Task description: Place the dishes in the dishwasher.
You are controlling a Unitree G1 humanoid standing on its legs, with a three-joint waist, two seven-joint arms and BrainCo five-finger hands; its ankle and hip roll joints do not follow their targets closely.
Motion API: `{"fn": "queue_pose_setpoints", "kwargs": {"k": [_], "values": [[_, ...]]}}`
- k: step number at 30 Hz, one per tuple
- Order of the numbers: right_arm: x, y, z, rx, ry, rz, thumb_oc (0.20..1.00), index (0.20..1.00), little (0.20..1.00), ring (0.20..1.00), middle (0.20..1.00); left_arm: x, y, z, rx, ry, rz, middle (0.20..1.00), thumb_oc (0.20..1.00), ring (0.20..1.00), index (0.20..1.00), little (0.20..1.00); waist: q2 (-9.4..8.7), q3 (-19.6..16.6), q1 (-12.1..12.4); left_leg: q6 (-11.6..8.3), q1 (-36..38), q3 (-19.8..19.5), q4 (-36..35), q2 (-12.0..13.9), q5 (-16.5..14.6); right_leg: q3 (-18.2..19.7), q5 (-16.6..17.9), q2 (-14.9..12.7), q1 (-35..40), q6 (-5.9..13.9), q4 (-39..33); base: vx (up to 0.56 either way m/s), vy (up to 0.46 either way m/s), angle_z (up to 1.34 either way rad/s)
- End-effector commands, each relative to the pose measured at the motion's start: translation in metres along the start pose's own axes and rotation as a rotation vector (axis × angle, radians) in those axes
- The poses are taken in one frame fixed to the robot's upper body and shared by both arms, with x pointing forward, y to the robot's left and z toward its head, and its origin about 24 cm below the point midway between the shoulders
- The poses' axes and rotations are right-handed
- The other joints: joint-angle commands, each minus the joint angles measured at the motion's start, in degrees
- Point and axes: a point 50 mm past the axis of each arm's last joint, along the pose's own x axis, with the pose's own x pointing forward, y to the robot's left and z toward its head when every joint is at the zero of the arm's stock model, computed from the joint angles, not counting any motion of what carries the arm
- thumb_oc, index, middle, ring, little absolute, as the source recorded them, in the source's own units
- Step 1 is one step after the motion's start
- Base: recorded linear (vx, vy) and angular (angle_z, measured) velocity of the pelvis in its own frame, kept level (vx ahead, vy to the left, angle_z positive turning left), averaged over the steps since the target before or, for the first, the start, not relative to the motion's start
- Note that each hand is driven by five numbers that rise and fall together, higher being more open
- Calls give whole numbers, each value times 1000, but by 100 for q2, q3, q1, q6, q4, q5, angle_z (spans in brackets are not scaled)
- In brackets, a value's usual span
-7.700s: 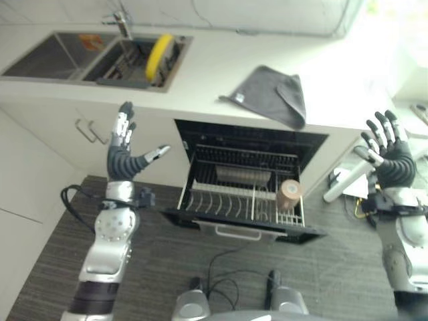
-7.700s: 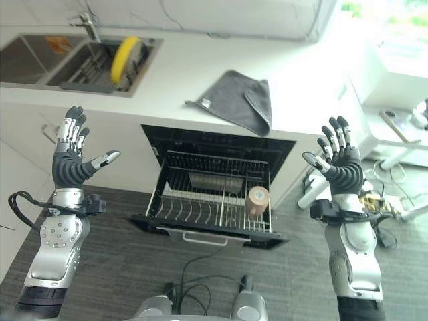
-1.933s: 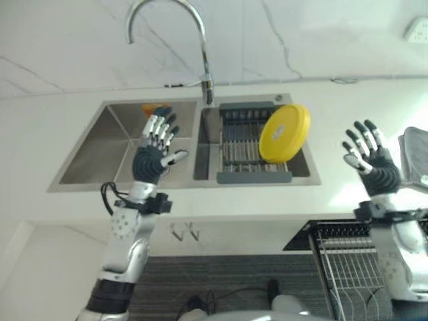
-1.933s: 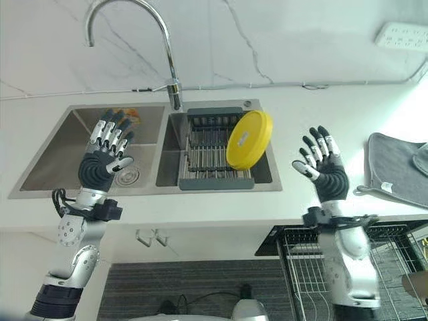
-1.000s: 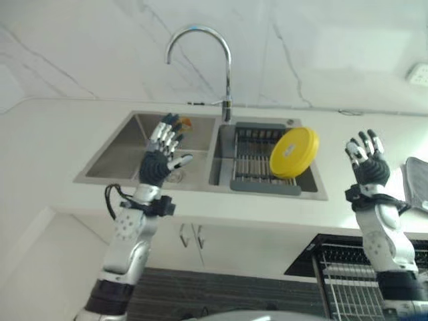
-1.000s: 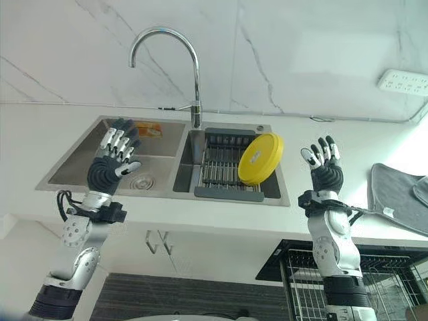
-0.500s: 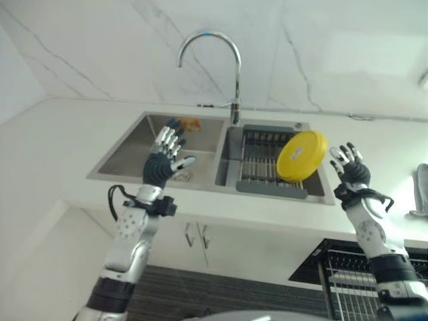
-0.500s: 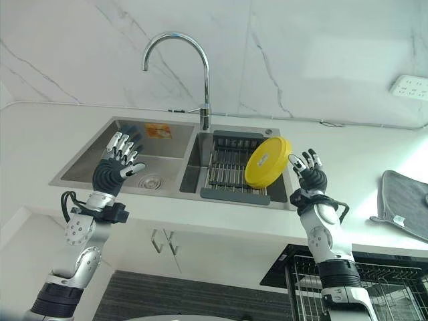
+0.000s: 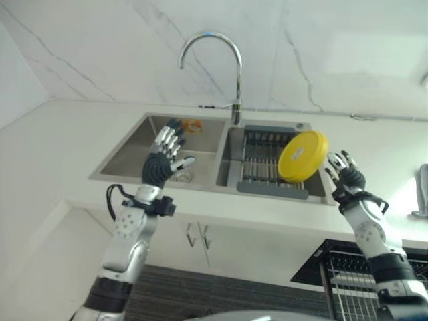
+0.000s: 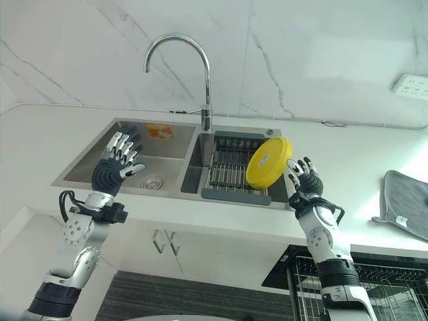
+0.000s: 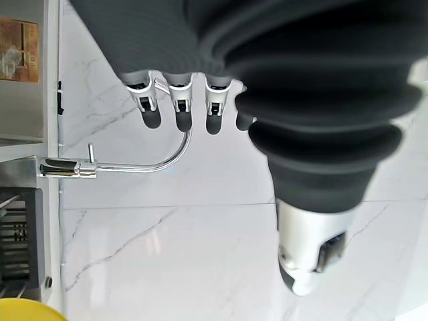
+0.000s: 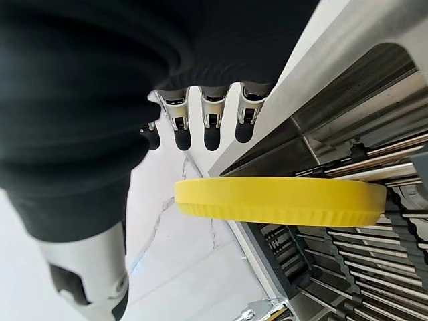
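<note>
A yellow plate (image 9: 303,156) stands on edge in the dark drying rack (image 9: 261,160) that sits in the right basin of the steel sink. My right hand (image 10: 306,178) is raised just right of the plate with its fingers straight and spread, holding nothing. The right wrist view shows the plate's rim (image 12: 281,200) close past the fingers (image 12: 210,127), with a gap between them. My left hand (image 9: 162,157) is up over the left basin (image 9: 144,150), open and empty. A slice of the dishwasher's wire rack (image 10: 314,284) shows at the bottom right, below the counter.
A tall curved tap (image 9: 221,53) rises behind the sink, in front of the marble wall. A grey cloth (image 10: 409,204) lies on the white counter at the right. A small orange item (image 9: 191,124) sits at the back of the left basin. Cabinet door handles (image 9: 198,235) show below the counter.
My right hand has come down and in toward the plate's right edge. The left hand has moved across and up a little. The camera has turned from the dishwasher to the sink.
</note>
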Motion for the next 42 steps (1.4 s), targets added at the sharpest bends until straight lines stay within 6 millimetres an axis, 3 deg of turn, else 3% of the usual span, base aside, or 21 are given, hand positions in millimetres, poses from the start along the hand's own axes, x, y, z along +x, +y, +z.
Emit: {"fn": "queue_pose_setpoints", "kwargs": {"k": [1, 42], "values": [[16, 17, 48, 62, -147, 65, 1000, 1000, 1000, 1000, 1000, 21, -4, 21, 56, -102, -73, 1000, 1000, 1000, 1000, 1000, -101, 90, 191, -160, 273, 87, 44, 390, -567, -314, -531, -376, 204, 253, 5, 0, 0, 0], [33, 21, 48, 12, -83, 54, 1000, 1000, 1000, 1000, 1000, 28, -5, 21, 62, -87, -83, 1000, 1000, 1000, 1000, 1000, -121, 99, 344, -160, 284, -15, 44, 314, -592, -440, -567, -378, 293, 248, 5, 0, 0, 0]]}}
